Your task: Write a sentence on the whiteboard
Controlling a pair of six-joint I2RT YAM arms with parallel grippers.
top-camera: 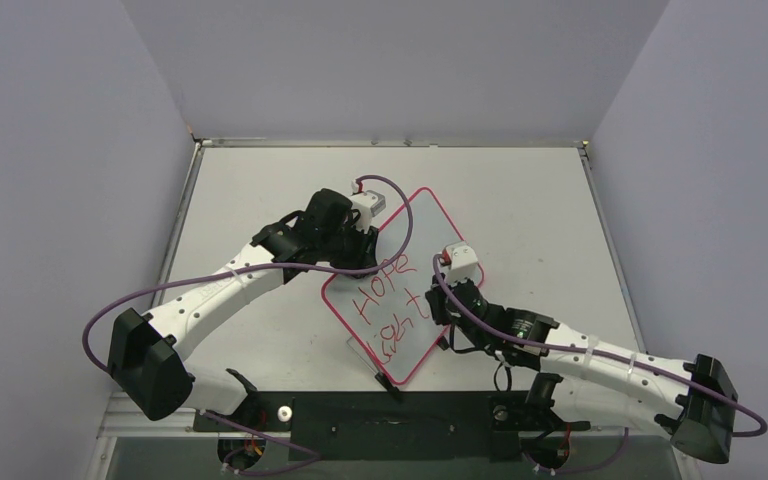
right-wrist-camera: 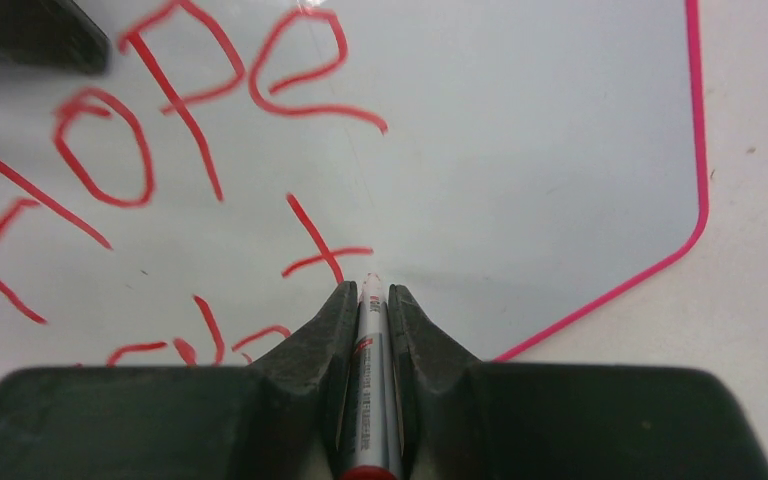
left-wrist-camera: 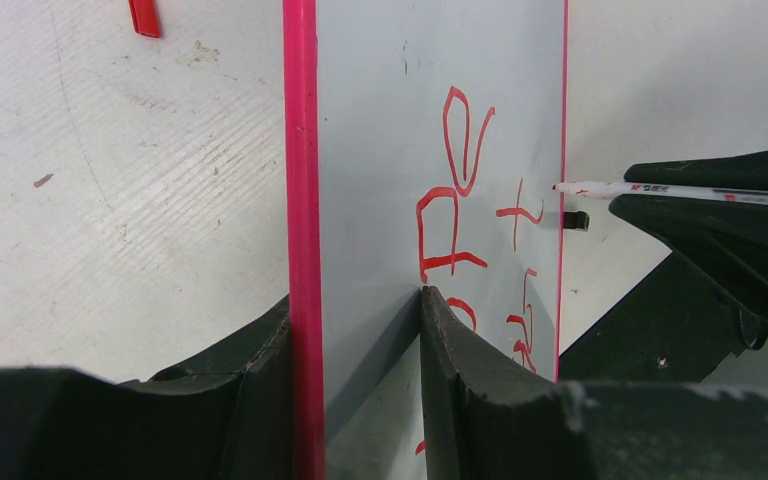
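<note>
Right tool first — you have it clamped on a white marker, its tip at the whiteboard just beside the crossed "t". Your left tool pinches the whiteboard's pink rim. The sentence starts "HOPE" in red, with scrawl beneath — the whiteboard is held up at a tilt between both arms.

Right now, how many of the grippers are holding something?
2. The left gripper clamps the whiteboard by its pink-rimmed edge. The right gripper is shut on the marker, whose tip is close to the whiteboard. Neither grip is hidden.
</note>
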